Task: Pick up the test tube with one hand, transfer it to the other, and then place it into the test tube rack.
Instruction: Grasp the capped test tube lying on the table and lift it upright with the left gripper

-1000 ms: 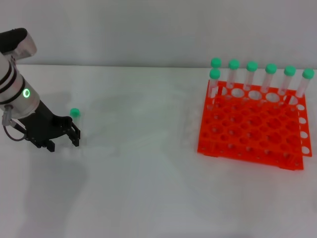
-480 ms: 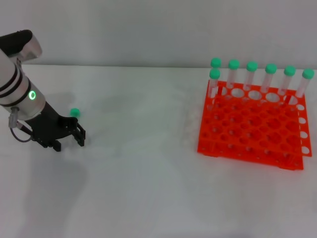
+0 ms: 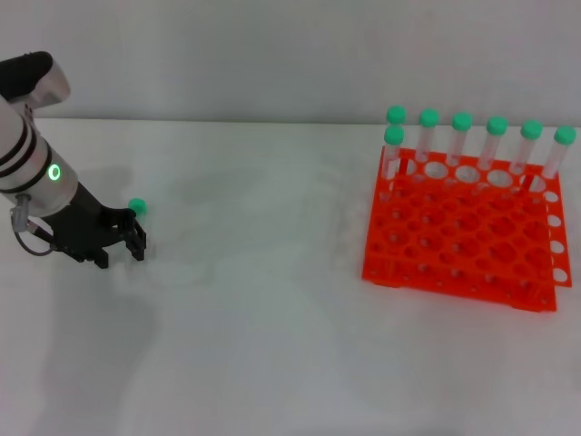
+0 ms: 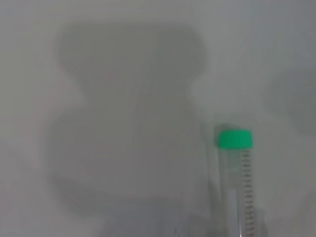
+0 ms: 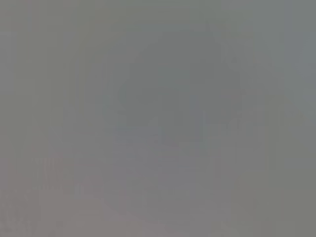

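The test tube lies flat on the white table at the left; in the head view only its green cap [image 3: 137, 206] shows, just beyond my left gripper [image 3: 120, 252]. The left wrist view shows the cap and the clear graduated body of the tube [image 4: 238, 187] lying on the table. My left gripper is black, on a white-silver arm with a green light, low over the table with its fingers apart and nothing in them. The orange-red test tube rack [image 3: 458, 245] stands at the right. My right gripper is out of view; the right wrist view shows only grey blur.
Several green-capped tubes [image 3: 461, 136] stand upright in the rack's back row. The white table [image 3: 263, 300] runs to a grey wall at the back.
My left gripper shifted right toward the tube's cap, then drew back left and a little farther away. The tube and the rack have not moved.
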